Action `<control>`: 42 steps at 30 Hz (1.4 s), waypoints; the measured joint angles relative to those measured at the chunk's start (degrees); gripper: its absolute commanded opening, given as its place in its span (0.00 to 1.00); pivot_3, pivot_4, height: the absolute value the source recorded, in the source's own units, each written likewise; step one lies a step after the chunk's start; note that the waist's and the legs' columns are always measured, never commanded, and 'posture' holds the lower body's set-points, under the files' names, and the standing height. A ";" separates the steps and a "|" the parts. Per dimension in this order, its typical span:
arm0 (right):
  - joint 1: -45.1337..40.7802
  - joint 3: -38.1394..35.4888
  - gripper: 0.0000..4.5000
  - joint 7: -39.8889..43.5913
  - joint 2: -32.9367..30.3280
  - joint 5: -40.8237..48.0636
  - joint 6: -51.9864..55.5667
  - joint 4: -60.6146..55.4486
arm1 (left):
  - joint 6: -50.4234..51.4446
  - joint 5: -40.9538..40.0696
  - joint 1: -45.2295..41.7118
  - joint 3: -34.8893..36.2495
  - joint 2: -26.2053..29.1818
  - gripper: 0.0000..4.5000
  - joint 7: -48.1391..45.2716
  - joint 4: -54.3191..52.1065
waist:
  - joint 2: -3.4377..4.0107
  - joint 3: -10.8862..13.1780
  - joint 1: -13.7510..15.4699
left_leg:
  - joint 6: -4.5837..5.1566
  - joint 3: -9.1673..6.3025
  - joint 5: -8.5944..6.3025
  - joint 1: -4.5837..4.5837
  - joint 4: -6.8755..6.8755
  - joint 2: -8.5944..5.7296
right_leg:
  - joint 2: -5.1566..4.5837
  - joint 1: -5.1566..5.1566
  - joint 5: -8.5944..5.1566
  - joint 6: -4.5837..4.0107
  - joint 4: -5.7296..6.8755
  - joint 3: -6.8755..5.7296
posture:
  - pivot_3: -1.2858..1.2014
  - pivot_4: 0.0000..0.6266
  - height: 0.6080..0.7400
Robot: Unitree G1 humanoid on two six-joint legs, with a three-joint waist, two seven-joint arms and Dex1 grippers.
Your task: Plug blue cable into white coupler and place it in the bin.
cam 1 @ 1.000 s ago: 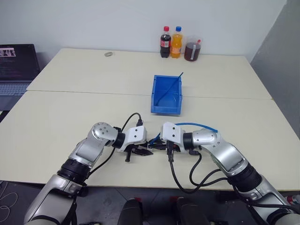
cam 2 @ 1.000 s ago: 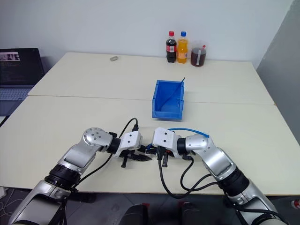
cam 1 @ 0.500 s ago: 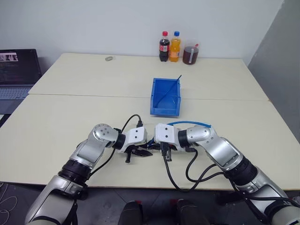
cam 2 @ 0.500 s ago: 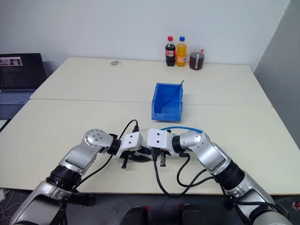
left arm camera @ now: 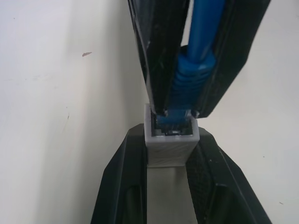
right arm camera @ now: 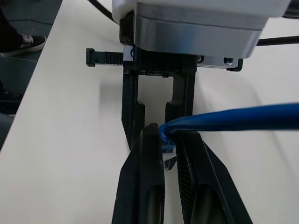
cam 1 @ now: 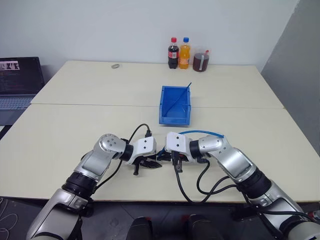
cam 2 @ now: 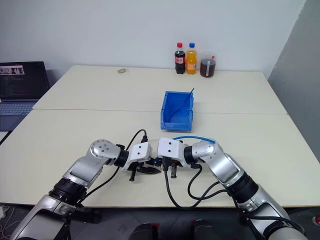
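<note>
Meeting low at centre frame in the head views, the left gripper (cam 1: 151, 163) and right gripper (cam 1: 167, 156) face each other over the matte cream desk (cam 1: 75, 125); the glossy blue bin (cam 1: 175, 105) sits above them.

Left wrist view: ribbed black jaws pinch the boxy white coupler (left arm camera: 171, 142), the blue cable (left arm camera: 194, 70) plug seated in its socket.

Right wrist view: jaws clamp the smooth cable.

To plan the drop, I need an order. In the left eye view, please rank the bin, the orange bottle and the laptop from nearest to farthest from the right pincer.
1. Bin, just beyond the right pincer.
2. Orange bottle, at the far edge.
3. Laptop, far left.
</note>
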 measured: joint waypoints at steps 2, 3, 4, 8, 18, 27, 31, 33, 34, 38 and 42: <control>0.67 -0.47 0.02 -0.76 0.42 0.11 -0.02 -0.74 | -0.81 -0.02 0.57 0.60 0.02 0.42 0.85 -0.05 | 0.01 0.02 0.00 | 0.00 0.01 0.00 -0.01 -0.01 0.00 | 0.00 -0.03 -0.01 -0.02 0.00 0.02 | 0.52 0.24 1.00; 1.08 -0.88 0.02 -0.97 0.38 0.14 0.09 -1.31 | -1.03 -0.25 0.85 0.84 0.10 0.46 0.98 -0.18 | 0.00 0.03 0.00 | 0.00 0.00 0.00 -0.04 -0.01 0.00 | 0.00 -0.05 -0.01 -0.02 0.00 0.02 | 0.52 0.24 1.00; 1.64 -1.28 0.02 -1.22 0.28 0.24 0.18 -1.85 | -1.07 -0.55 1.24 1.41 0.13 0.52 1.09 -0.27 | -0.02 0.05 0.00 | 0.00 0.01 0.00 -0.09 -0.02 0.00 | 0.00 -0.13 -0.01 -0.01 0.00 0.02 | 0.52 0.24 1.00; 2.63 -2.32 0.02 -1.33 -0.77 1.30 1.56 -4.03 | -0.47 -2.28 3.19 3.47 0.32 0.70 1.61 -1.37 | 0.00 0.11 0.00 | 0.00 0.07 0.00 -0.36 -0.07 0.00 | 0.00 -0.42 0.05 0.09 0.01 0.09 | 0.52 0.24 1.00; 2.65 -8.58 0.02 -3.08 -1.61 6.53 10.22 -9.22 | 9.03 -9.65 6.77 12.67 2.52 1.00 6.03 -11.58 | -0.03 0.67 0.12 | -0.01 -0.16 0.00 -1.15 0.02 -0.01 | -0.01 -0.98 0.02 0.09 -0.01 -0.12 | 0.52 0.24 1.00; -6.60 -27.11 0.02 -11.15 2.62 16.58 19.04 -5.04 | 19.82 -9.24 3.68 19.68 1.70 1.00 22.90 -21.95 | -0.14 1.28 -0.26 | -0.01 -0.16 0.00 -1.15 0.01 0.00 | 0.01 -1.03 0.08 0.19 0.02 -0.11 | 0.52 0.24 1.00; -16.12 -30.14 0.02 -14.83 4.96 17.16 17.49 7.15 | 22.81 -8.11 0.70 19.52 0.91 1.00 27.46 -22.80 | -0.17 1.33 -0.66 | -0.01 -0.06 0.00 -1.22 0.00 -0.02 | -0.01 -1.14 0.10 0.19 0.00 -0.05 | 0.52 0.24 1.00; -22.88 -30.56 0.02 -16.25 7.54 16.50 14.62 18.18 | 22.83 -7.31 -1.20 18.98 -0.42 1.00 29.40 -22.03 | -0.16 1.34 -0.96 | -0.01 0.02 0.00 -1.34 -0.01 -0.03 | -0.01 -1.30 0.26 -0.06 0.01 0.02 | 0.52 0.24 1.00; -24.86 -30.52 0.02 -16.67 8.43 16.16 13.38 21.05 | 22.65 -7.02 -1.99 18.23 -1.04 1.00 29.85 -21.94 | -0.17 1.34 -1.03 | -0.01 -0.05 0.00 -1.51 0.00 -0.02 | 0.00 -1.40 0.28 -0.08 0.00 -0.05 | 0.52 0.24 1.00; -34.13 -30.23 0.24 -17.67 10.26 13.58 6.40 40.36 | 21.19 -5.52 -3.33 16.08 -2.21 1.00 31.01 -19.08 | -0.18 1.35 -1.19 | -0.02 -0.01 0.00 -1.64 -0.02 -0.05 | -0.08 -1.51 0.29 -0.11 -0.05 -0.07 | 0.52 0.24 1.00; -40.48 -27.50 0.45 -14.18 8.21 9.25 1.07 55.88 | 19.09 -4.28 -5.03 15.57 -2.48 1.00 31.18 -16.03 | -0.16 1.37 -1.00 | -0.06 0.03 -0.02 -1.91 -0.04 -0.16 | -0.21 -1.72 0.29 -0.12 -0.10 -0.05 | 0.52 0.24 1.00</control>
